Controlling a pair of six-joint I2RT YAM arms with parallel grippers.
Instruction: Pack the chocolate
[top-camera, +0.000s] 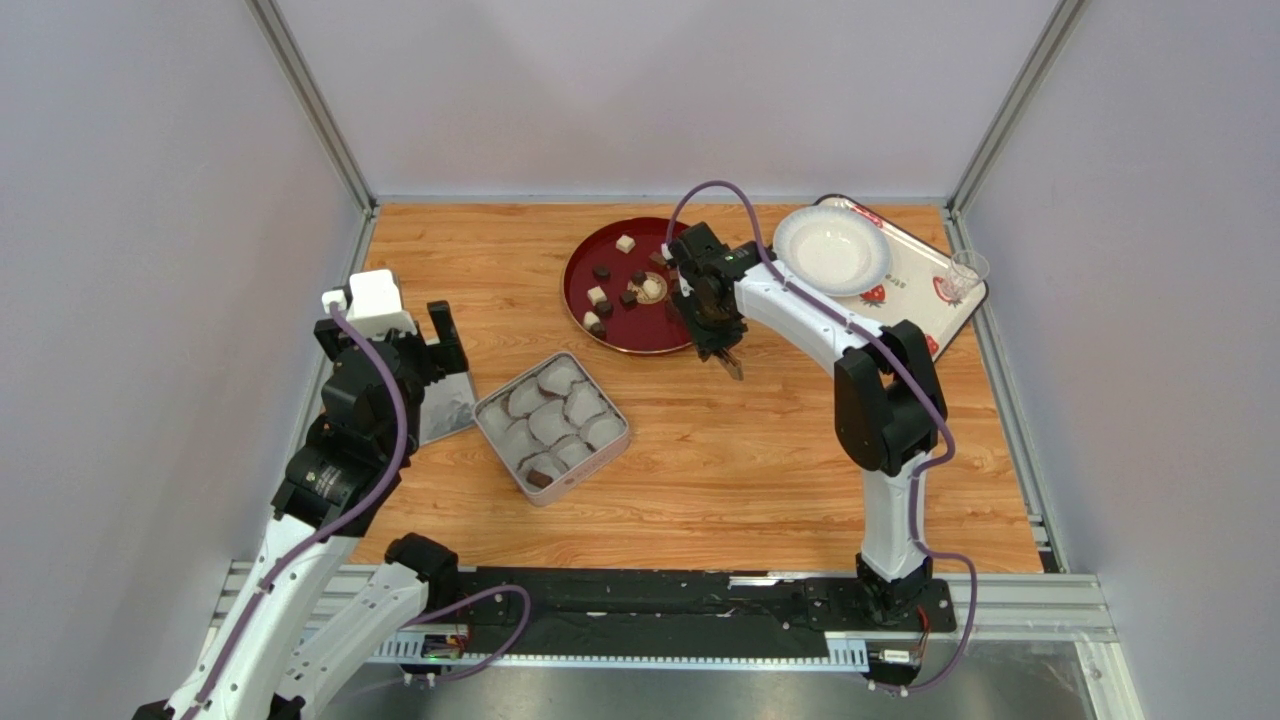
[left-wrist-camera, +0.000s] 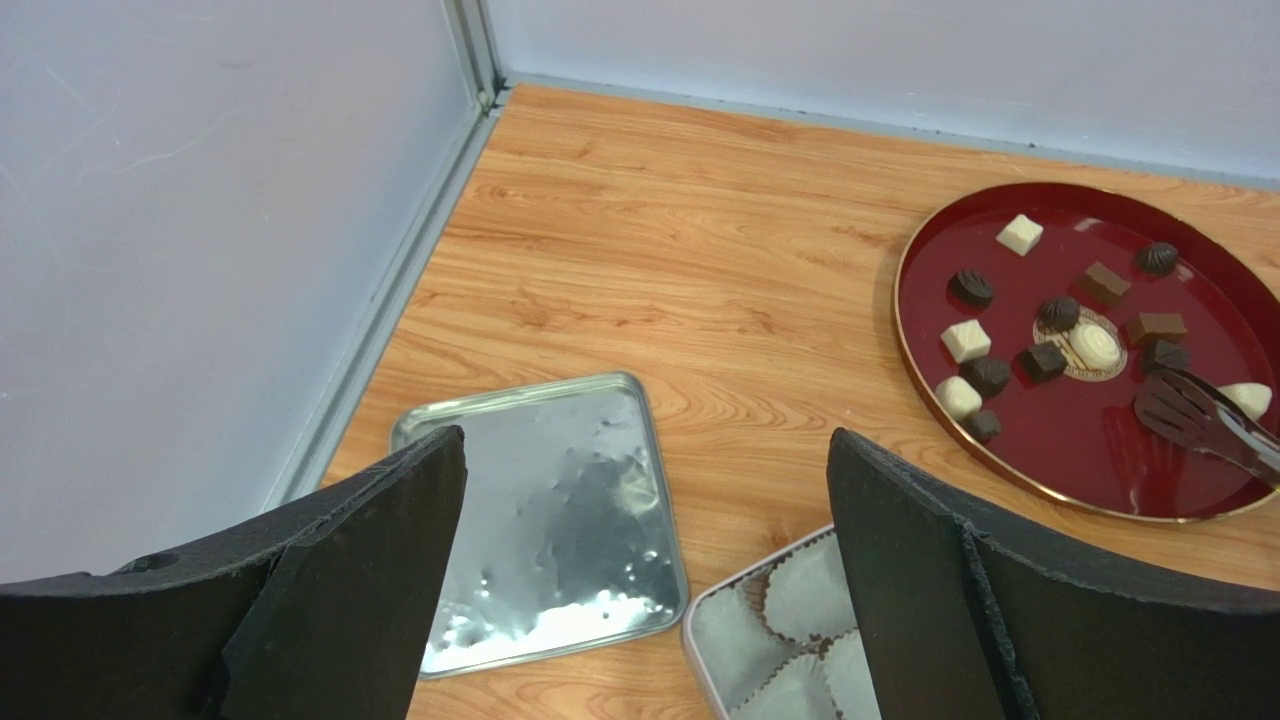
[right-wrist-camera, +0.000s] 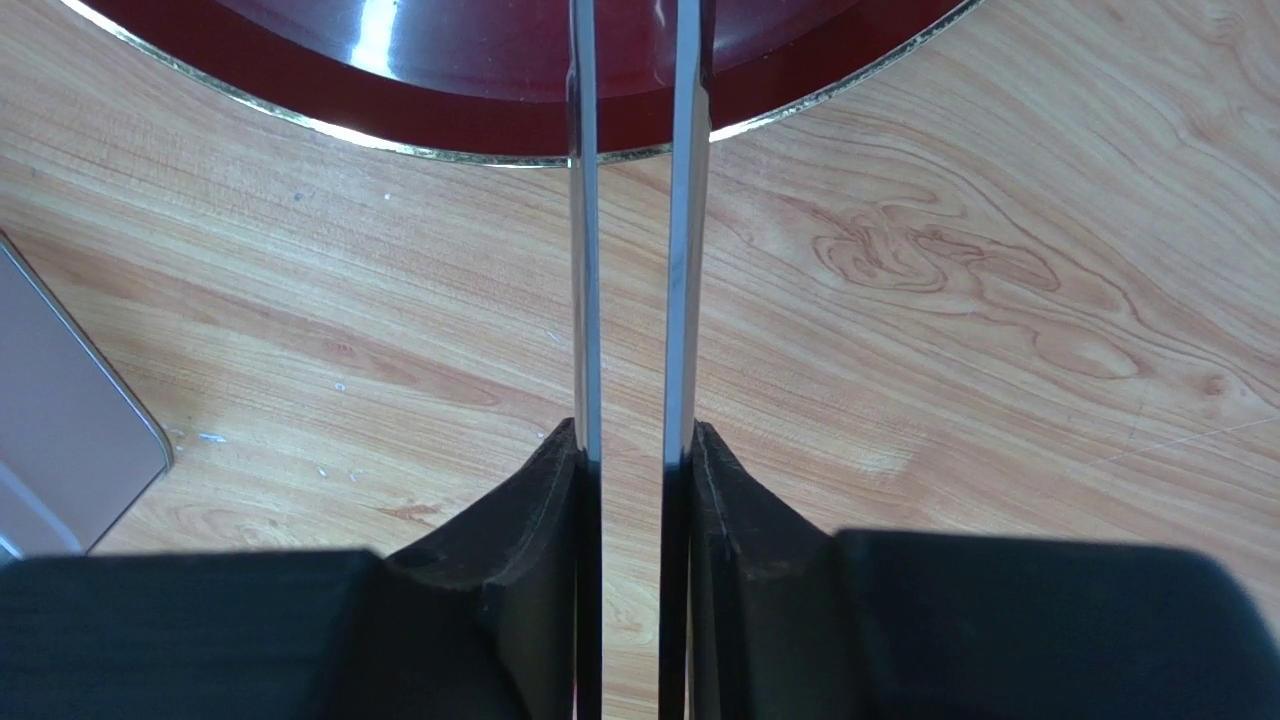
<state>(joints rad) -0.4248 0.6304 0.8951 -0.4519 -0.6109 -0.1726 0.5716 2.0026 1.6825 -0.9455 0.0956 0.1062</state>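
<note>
Several chocolate pieces (top-camera: 619, 285), dark brown and cream-white, lie on the red plate (top-camera: 579, 293); they also show in the left wrist view (left-wrist-camera: 972, 339). One dark piece (top-camera: 540, 476) sits in the tin (top-camera: 552, 425) of white paper cups. My right gripper (top-camera: 706, 308) is shut on the metal tongs (right-wrist-camera: 583, 225), whose tips (left-wrist-camera: 1180, 408) rest over the plate's near right part. In the right wrist view the gripper (right-wrist-camera: 634, 438) points at the plate rim (right-wrist-camera: 451, 143). My left gripper (left-wrist-camera: 646, 450) is open and empty above the tin's lid (left-wrist-camera: 549, 518).
A white bowl (top-camera: 831, 248) sits on a white tray (top-camera: 935, 297) at the back right, with a small clear cup (top-camera: 969, 273) at its edge. The lid (top-camera: 443, 408) lies left of the tin. Grey walls close in the table on three sides.
</note>
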